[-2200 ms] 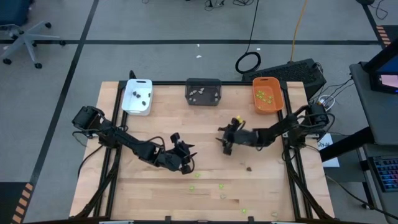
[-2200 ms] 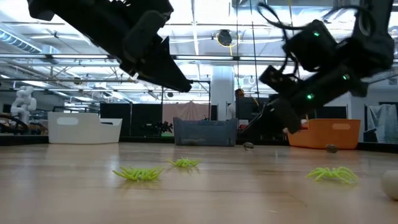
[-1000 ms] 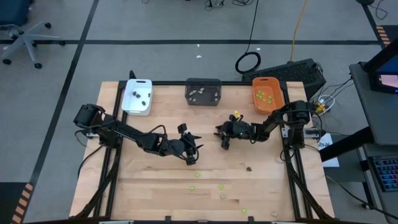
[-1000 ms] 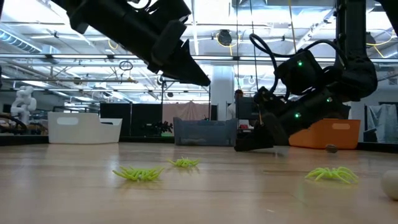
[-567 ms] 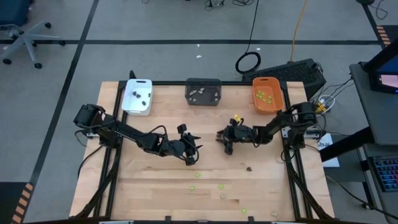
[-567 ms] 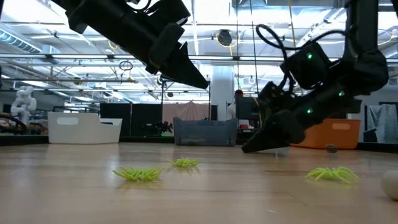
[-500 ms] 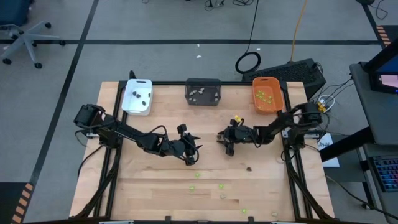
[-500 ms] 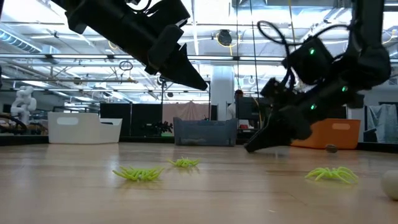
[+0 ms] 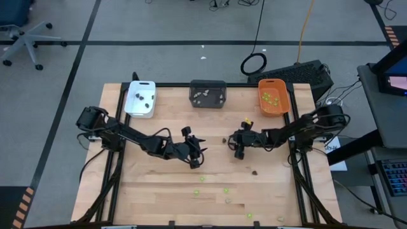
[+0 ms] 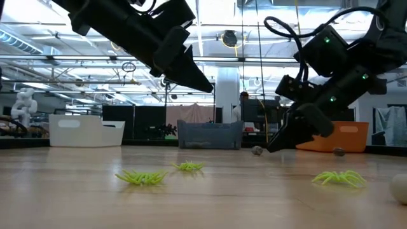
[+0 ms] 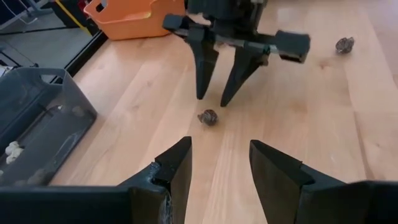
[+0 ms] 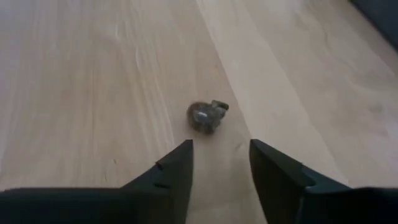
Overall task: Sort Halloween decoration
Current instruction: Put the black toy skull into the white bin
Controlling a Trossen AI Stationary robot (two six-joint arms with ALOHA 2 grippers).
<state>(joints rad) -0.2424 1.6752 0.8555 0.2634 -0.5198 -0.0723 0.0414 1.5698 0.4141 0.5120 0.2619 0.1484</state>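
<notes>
A small dark brown-black piece (image 9: 225, 140) lies on the wooden table between my two grippers; it also shows in the right wrist view (image 12: 206, 117), left wrist view (image 11: 208, 117) and low view (image 10: 257, 151). My right gripper (image 9: 233, 146) (image 12: 219, 162) is open, just to the piece's right and slightly above the table (image 10: 273, 147), touching nothing. My left gripper (image 9: 200, 152) (image 11: 219, 162) is open, raised to the piece's left (image 10: 206, 86). A second dark piece (image 9: 254, 172) lies nearer the front. Several lime green pieces (image 9: 202, 179) (image 10: 141, 177) and a beige one (image 9: 229, 200) lie toward the near edge.
Three trays stand along the far edge: white (image 9: 140, 108) on the left holding dark pieces, dark grey (image 9: 208, 102) in the middle holding pale ones, orange (image 9: 273, 108) on the right holding green ones. A pale ball (image 10: 400, 187) lies at the near right.
My right gripper had been lowered onto the table at the dark piece; it has since drawn back toward the table's right edge and risen a little. The piece, which its fingers covered, now lies in plain sight on the wood.
</notes>
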